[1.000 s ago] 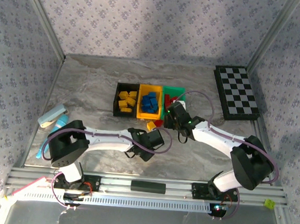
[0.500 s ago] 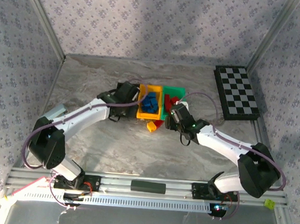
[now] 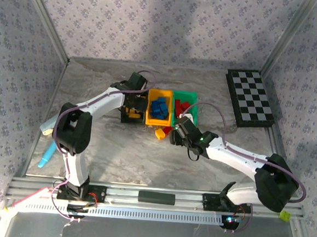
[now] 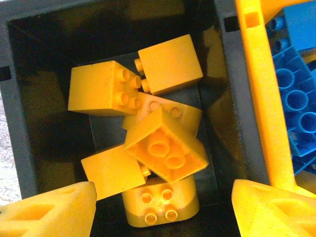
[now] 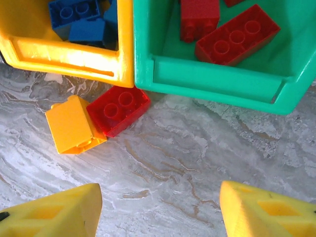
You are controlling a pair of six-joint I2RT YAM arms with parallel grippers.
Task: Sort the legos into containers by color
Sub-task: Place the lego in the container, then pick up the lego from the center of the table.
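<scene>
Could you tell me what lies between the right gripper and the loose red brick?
Bare marble table, up to the red brick, in the right wrist view.

The legos (image 4: 165, 150) are gleaming as smooth, glossy plastic. The black bin (image 4: 15, 123) is looking duller than the shiny green bin (image 5: 212, 81). The left end effector (image 4: 163, 200) is showing matt, grainy plastic on its fingers (image 4: 49, 212). The bench (image 5: 163, 163) is appearing smooth, stone-like and lightly sheened.

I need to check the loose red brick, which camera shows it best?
Right wrist: the red brick is large and sharp, touching the yellow brick. Top external shows it as a tiny speck.
</scene>
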